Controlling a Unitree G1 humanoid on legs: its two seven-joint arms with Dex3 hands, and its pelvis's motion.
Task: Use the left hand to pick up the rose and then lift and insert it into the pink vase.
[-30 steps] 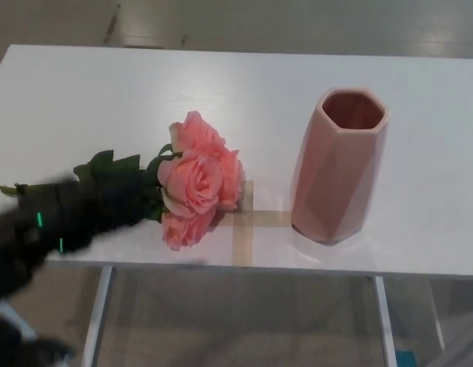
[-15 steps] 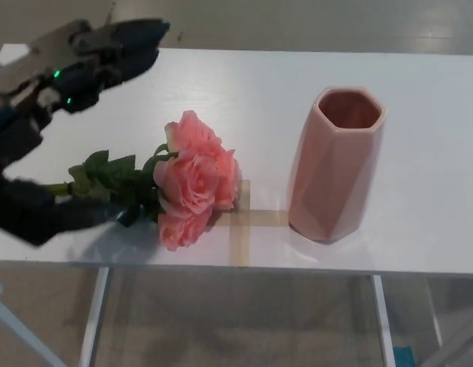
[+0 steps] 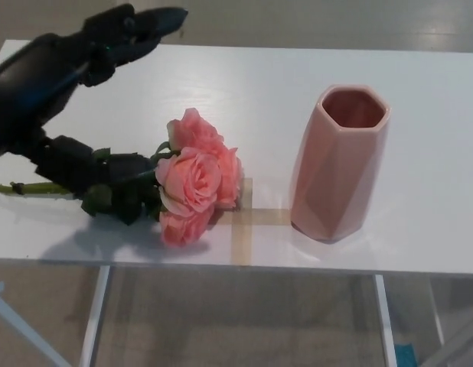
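Observation:
A bunch of pink roses (image 3: 194, 183) lies on the white table (image 3: 236, 84), blooms toward the middle, green leaves and stem (image 3: 26, 188) running left. My left hand (image 3: 68, 92) hovers over the stem end, open: its two fingers (image 3: 133, 30) are spread high above the table, while the thumb (image 3: 87, 168) lies low over the leaves. Whether the thumb touches the stem I cannot tell. The pink faceted vase (image 3: 340, 164) stands upright to the right of the roses, mouth open and empty. My right hand is out of the picture.
Tan tape forms a cross (image 3: 244, 218) on the table between the roses and the vase. The table's front edge runs just below the roses, with a metal leg (image 3: 95, 313) and floor under it.
My left hand has moved up over the stem; its thumb now lies across the leaves. The roses and the vase have stayed put.

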